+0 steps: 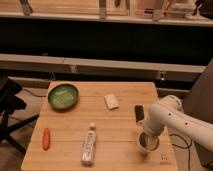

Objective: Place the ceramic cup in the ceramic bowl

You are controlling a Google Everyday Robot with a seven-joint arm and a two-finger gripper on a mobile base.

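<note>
Only one camera view here, so this is all from that.

The gripper (145,134) is sitting right down on the ceramic cup (148,142), at the near right corner of the wooden table (120,127). The white arm is bending down over it and covering the cup's far rim. To me this is looking like the grab step: the cup is standing upright on the wood, not lifted, and nothing is heading for the bowl yet.

Honestly I'm not managing to tell whether the gripper is clamped onto the cup wall or spread around it. The tip is blending into the cup's rim, so I'm leaving that open. It is looking like it's touching the cup, or as near as makes no difference.

The ceramic bowl (63,96) is lying well apart from the gripper, way over toward the far left corner, and it's looking empty.

What I'm thinking the next move needs: a firm hold on the rim, a straight lift, then a long carry across the table. Between gripper and bowl, the white plastic bottle (89,144) is lying on its side, and a small white block (111,101) is sitting nearer the middle. A small dark thing (139,112) is just beyond the gripper. An orange carrot-like piece (46,138) is lying past the bottle.
</note>
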